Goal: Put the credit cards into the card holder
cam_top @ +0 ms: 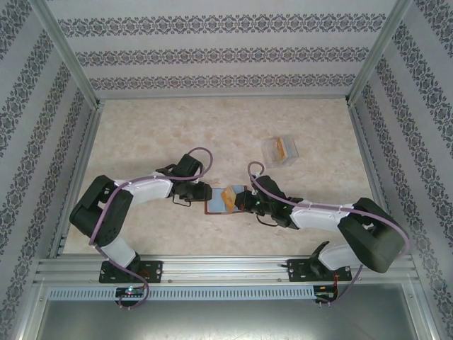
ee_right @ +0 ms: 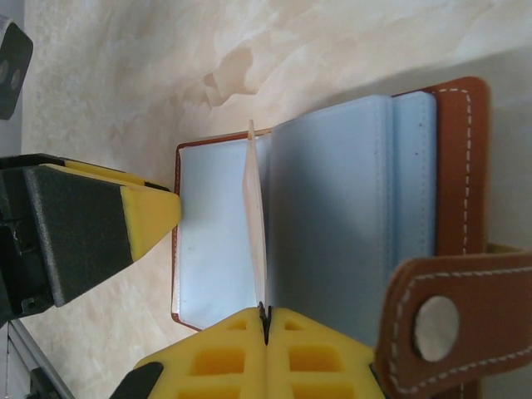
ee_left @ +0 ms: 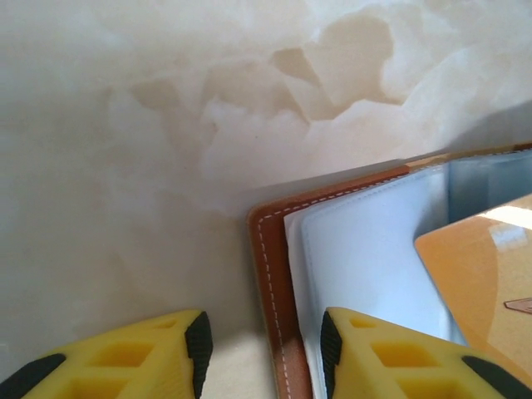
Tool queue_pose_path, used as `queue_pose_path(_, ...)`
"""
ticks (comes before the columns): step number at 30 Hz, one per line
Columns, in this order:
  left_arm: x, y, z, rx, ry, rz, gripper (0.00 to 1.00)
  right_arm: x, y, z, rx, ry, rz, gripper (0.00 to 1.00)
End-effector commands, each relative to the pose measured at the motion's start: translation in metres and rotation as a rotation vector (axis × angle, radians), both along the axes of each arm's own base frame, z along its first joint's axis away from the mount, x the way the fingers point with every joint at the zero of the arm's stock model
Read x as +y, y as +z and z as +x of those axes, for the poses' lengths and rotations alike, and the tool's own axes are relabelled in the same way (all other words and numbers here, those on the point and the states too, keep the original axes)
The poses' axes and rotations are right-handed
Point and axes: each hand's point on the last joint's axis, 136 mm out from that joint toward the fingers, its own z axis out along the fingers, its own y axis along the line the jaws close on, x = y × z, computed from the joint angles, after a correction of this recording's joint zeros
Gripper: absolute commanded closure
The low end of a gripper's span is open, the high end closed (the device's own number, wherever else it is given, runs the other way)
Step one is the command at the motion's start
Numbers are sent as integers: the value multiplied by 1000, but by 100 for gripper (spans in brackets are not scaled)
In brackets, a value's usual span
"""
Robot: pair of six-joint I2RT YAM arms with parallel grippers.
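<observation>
Reddish-brown and folded open, the holder (cam_top: 214, 205) lay on the marbled worktop (cam_top: 141, 134) near its front edge, between the two arms in the top view. The left pincer (cam_top: 200, 197) met its left edge and the right pincer (cam_top: 243, 201) met its right edge. An orange card (cam_top: 228, 195) showed over the holder's middle, just beside the right pincer. A clear box (cam_top: 279, 150) with something orange inside sat well apart, farther back and to the right.

From the left wrist, the pincer was open, its yellow fingers (ee_left: 125, 362) spread only part way. The holder's stitched brown edge passed up between them. The right-hand finger sat over the pale pocket just inside that edge. Whether either pad touched the leather could not be told. The orange card lay at the right of this view, tilted over a blue-grey surface and apart from both fingers.

From the right wrist, the pincer's fingers (ee_right: 316, 362) were pressed together on the near end of the card. The card was seen edge-on as a thin pale strip, upright between the holder's pale leaves. It reached from the fingertips across the open holder towards its far edge. A brown strap (ee_right: 465, 324) with a round snap lay beside the fingers at the right. At the left, a dark finger with a yellow tip (ee_right: 150, 218) touched the holder's side edge.
</observation>
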Motion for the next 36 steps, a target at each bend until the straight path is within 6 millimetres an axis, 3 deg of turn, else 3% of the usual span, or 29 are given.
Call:
queue_pose_path(1, -5, -24, -13, 77, -25, 0, 60, -6, 0, -1, -6, -47, 4, 100)
queue_pose_path(7, -5, -28, -14, 88, -22, 6, 60, -13, 3, -3, -24, -67, -9, 100)
queue_pose_path(16, -4, -32, -17, 98, -15, -2, 60, 11, -11, -10, 29, -1, 3, 100)
queue_pose_path(21, -3, -33, -19, 102, -9, 2, 60, 14, -14, -12, 44, -11, 12, 100)
queue_pose_path(31, -2, -31, -19, 94, -4, -5, 59, -2, -19, -4, 61, -144, 2, 100)
queue_pose_path(36, -3, -30, -19, 93, -4, -12, 60, 3, -15, 2, 49, -170, 18, 100)
